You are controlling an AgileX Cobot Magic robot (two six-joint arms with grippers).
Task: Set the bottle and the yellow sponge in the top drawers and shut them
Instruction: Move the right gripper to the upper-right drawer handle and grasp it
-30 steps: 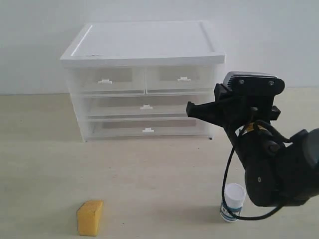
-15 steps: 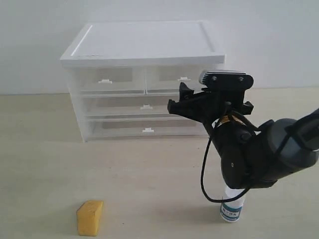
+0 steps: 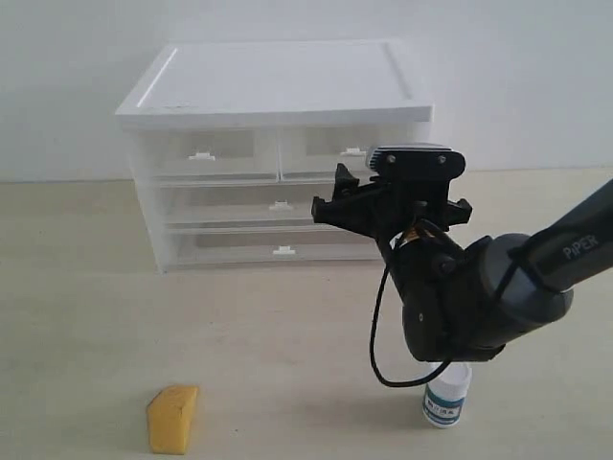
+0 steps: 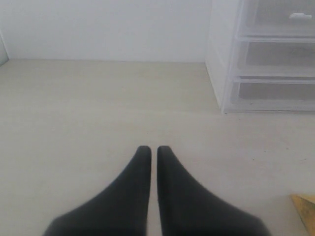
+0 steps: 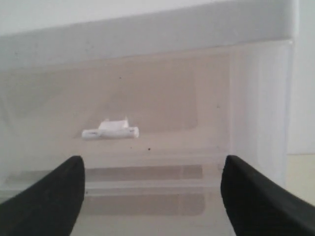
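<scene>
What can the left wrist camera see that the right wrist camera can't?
Only the left wrist view shows a corner of the yellow sponge, a wide stretch of tabletop and the left gripper, which is shut. Only the right wrist view shows the right gripper, open wide, facing a top drawer and its white handle up close. Both show the cabinet with its see-through drawers.

text: "PiPER" | on: right arm [image 3: 575,251] | bottle [image 3: 447,398] label: too small to read
</scene>
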